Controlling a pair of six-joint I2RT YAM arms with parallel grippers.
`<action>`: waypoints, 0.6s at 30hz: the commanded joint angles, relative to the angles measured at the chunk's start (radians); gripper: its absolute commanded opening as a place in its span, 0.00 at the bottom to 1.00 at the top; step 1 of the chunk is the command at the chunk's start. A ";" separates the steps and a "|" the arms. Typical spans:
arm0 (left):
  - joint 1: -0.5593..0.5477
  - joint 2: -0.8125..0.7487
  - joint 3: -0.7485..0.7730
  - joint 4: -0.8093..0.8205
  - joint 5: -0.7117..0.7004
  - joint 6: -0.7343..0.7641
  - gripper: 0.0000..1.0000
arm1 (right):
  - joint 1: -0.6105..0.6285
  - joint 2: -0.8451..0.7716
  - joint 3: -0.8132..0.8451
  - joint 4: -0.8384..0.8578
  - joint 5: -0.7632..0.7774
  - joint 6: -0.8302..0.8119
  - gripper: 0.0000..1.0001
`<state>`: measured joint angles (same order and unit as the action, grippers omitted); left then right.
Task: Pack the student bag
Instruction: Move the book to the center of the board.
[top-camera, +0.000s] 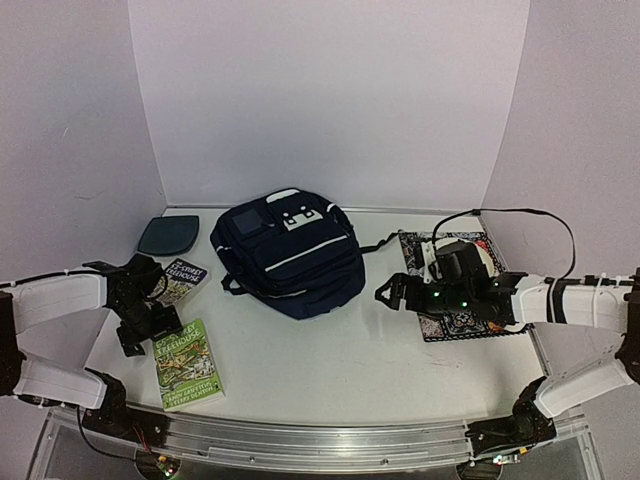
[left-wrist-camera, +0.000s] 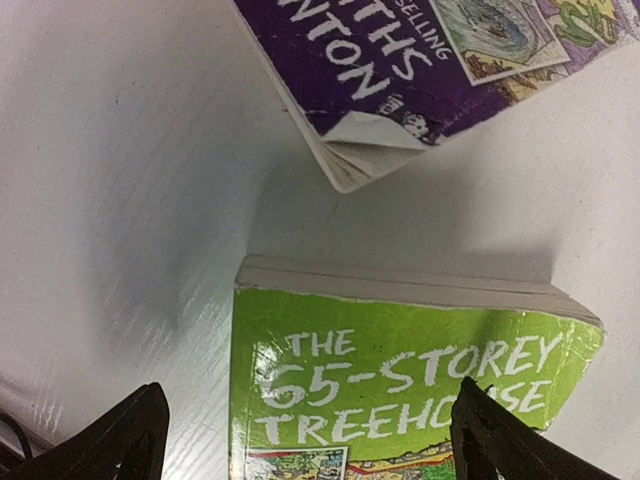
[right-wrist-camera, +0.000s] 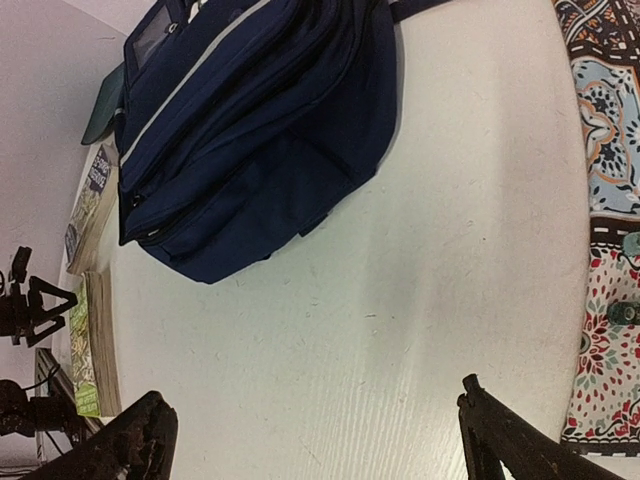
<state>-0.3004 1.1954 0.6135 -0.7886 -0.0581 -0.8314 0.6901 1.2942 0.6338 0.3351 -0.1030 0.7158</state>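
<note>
1. Bag position first: you will find the student bag (top-camera: 290, 250) lying flat at the centre of the top view, on the white table (top-camera: 380, 360), its white patch with the buckles toward the far wall.
2. Your left gripper (top-camera: 140, 335) sits at the lower left of the top view, just beside the upper end of a green book (top-camera: 190, 365).
3. In the left wrist view that gripper (left-wrist-camera: 310, 450) has its fingers (left-wrist-camera: 130, 440) spread wide. They stand at the two bottom corners of the frame, with the title end of the green book (left-wrist-camera: 400, 380) between them. You cannot tell from these views whether they touch the cover.
4. A purple book (left-wrist-camera: 400, 70) lies just beyond the green one, close to it but apart. In the top view it (top-camera: 183, 280) sits above the green book.
5. Your right gripper (top-camera: 390, 293) is right of centre in the top view, pointing toward the bag and apart from it.
6. In the right wrist view it (right-wrist-camera: 320, 450) is spread apart and grips nothing, with bare table between the fingers (right-wrist-camera: 510, 440). The bag (right-wrist-camera: 250, 120) fills the upper left of that frame.
7. A patterned mat (top-camera: 450, 325) lies under the right arm, right of the bag.
8. A dark teal pad (top-camera: 168, 235) rests at the far left, near the bag.
</note>
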 joint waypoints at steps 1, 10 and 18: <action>0.004 -0.018 -0.008 0.017 0.104 -0.038 0.99 | 0.018 0.022 0.026 0.040 -0.062 -0.038 0.98; -0.002 -0.016 -0.071 0.165 0.339 -0.034 0.97 | 0.106 0.121 0.062 0.100 -0.080 -0.021 0.98; -0.165 0.021 -0.061 0.343 0.417 -0.179 0.96 | 0.194 0.219 0.122 0.121 -0.084 -0.003 0.98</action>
<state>-0.3790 1.2001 0.5343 -0.6068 0.2664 -0.9018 0.8489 1.4768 0.6996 0.4216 -0.1747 0.7031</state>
